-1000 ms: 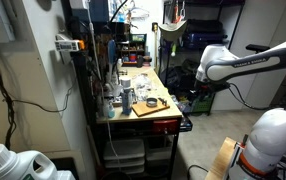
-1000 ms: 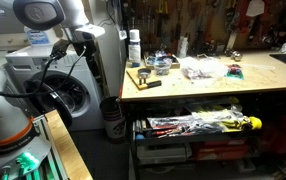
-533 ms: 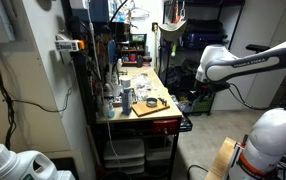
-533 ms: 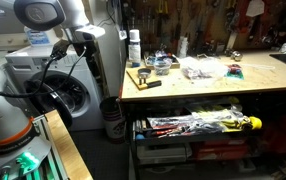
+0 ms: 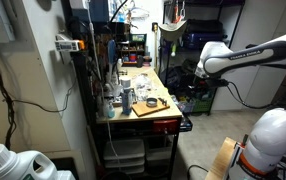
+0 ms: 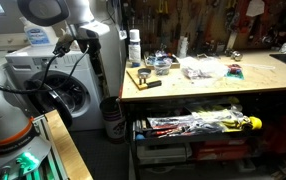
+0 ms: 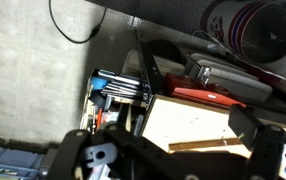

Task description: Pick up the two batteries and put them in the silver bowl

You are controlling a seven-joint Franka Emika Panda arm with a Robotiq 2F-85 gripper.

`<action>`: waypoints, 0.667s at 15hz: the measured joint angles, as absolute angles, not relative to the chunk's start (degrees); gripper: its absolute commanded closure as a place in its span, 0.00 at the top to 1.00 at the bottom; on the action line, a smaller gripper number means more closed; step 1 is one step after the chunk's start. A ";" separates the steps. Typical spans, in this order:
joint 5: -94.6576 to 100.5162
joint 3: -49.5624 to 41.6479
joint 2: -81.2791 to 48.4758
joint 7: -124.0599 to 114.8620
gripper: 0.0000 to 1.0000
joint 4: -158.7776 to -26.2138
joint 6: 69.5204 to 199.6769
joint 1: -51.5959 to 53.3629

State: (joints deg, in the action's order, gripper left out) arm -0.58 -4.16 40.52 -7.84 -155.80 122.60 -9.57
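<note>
The silver bowl (image 6: 163, 65) stands on the wooden workbench, on a small wooden board (image 6: 141, 78); the board also shows in an exterior view (image 5: 148, 104). Small dark items (image 6: 149, 85) lie on the board, too small to tell whether they are the batteries. My gripper (image 5: 197, 92) hangs off the bench's end, well away from the bowl and board. In the wrist view my gripper (image 7: 173, 150) is open and empty, its dark fingers framing a pale wooden surface (image 7: 188, 122).
The bench top (image 6: 213, 85) holds bottles, jars and clutter (image 6: 198, 70). Open drawers of tools (image 6: 198, 125) stick out below it. A white machine (image 6: 68, 95) stands next to the bench. Shelves and cables (image 5: 83, 60) line one side.
The arm has moved only very slightly in both exterior views. Nothing on the bench has moved.
</note>
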 measured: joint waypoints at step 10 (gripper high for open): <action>-13.45 -11.13 12.67 -14.31 1.00 -130.36 114.40 -10.57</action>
State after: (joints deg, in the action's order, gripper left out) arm -13.45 -11.13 12.67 -14.31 -130.36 114.40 -10.57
